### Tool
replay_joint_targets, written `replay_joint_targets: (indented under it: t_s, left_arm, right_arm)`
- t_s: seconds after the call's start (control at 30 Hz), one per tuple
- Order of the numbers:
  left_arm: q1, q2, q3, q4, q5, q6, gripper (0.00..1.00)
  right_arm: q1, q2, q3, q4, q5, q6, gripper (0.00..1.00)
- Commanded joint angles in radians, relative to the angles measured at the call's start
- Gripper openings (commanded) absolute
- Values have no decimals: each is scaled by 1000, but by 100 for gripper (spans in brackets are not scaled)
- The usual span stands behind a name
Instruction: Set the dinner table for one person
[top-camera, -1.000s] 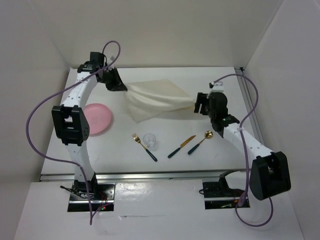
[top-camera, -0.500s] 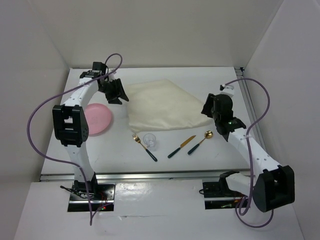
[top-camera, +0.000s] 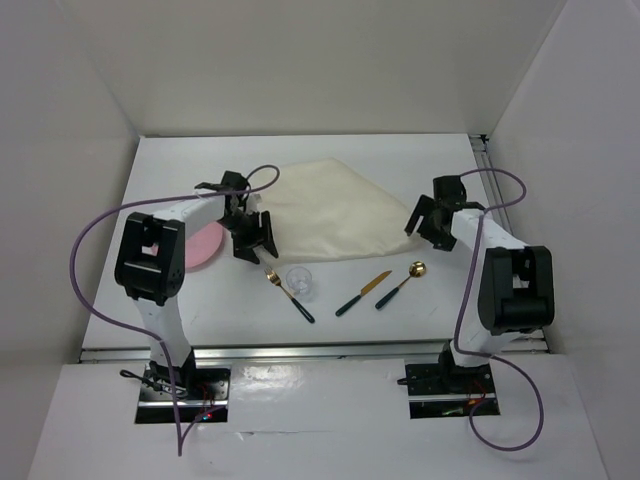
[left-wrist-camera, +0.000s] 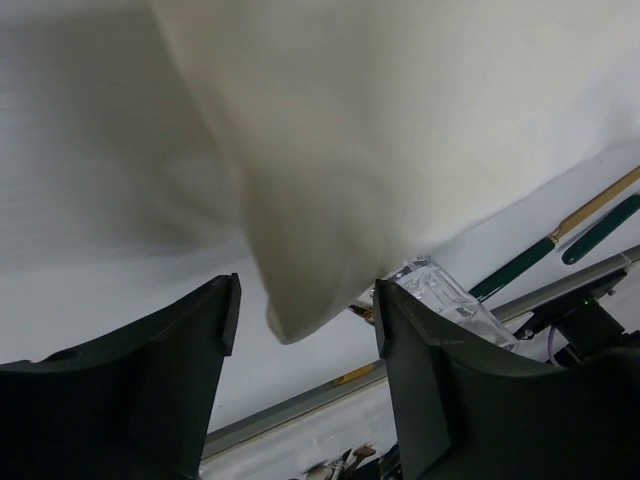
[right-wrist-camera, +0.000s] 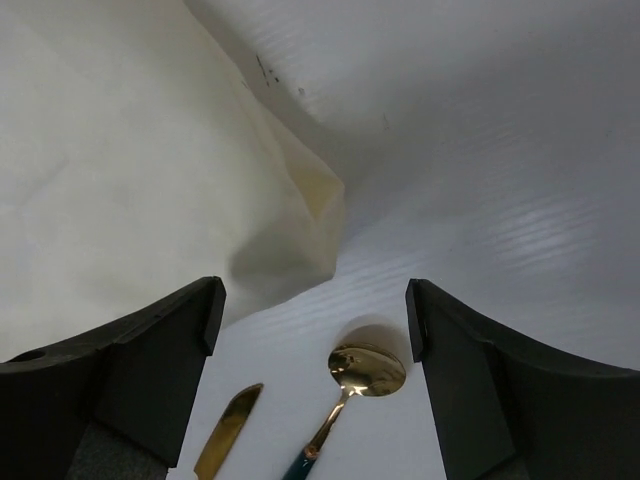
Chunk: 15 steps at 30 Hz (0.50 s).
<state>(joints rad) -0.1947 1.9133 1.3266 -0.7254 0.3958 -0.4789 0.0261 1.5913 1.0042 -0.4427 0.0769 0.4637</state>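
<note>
Top view: cloth lies spread mid-way across the dinner table. Left gripper and right gripper hang at its near corners, jaws apart, empty. You have yet to place plate, fork, glass, knife and spoon, all off the cloth.

Left wrist: cloth corner lies loose between the fingers.

Right wrist: spoon just beside the cloth's rumpled corner.

Judgement: the glass crowds the fork, and your left arm overhangs the plate.

Cream rectangular cloth: spread flat, far centre.
Pink round plate: left, partly hidden.
Near row, left to right:
- gold fork, green handle
- clear glass, just beside the fork
- matching knife
- matching spoon
</note>
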Motion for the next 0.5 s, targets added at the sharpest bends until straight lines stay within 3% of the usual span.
replay_joint_targets:
  t_s: [0.0,0.03,0.1,0.13,0.17,0.23,0.27,0.47]
  left_arm:
    - [-11,-33,11,77,46,-15,70]
    - [-11,-19,23,86,46,-15,66]
    - [-11,-7,46,86,60,-15,39]
    - [-11,-7,57,67,60,-15,26]
    - [-11,3,78,67,60,-15,1]
    - [-11,3,109,29,60,-15,0]
    - [-11,3,150,17,60,-15,0]
    - [40,-7,446,-117,80,14,0]
  right_arm:
    - [0,39,54,15,-45,3,85]
    - [0,51,54,24,-45,3,83]
    - [0,72,54,38,-74,3,67]
    - [0,81,54,38,-83,3,55]
    - [0,81,63,47,-106,3,28]
    - [0,55,63,74,-135,3,5]
    - [0,42,95,75,-135,3,0]
    - [0,-5,366,41,-124,3,0]
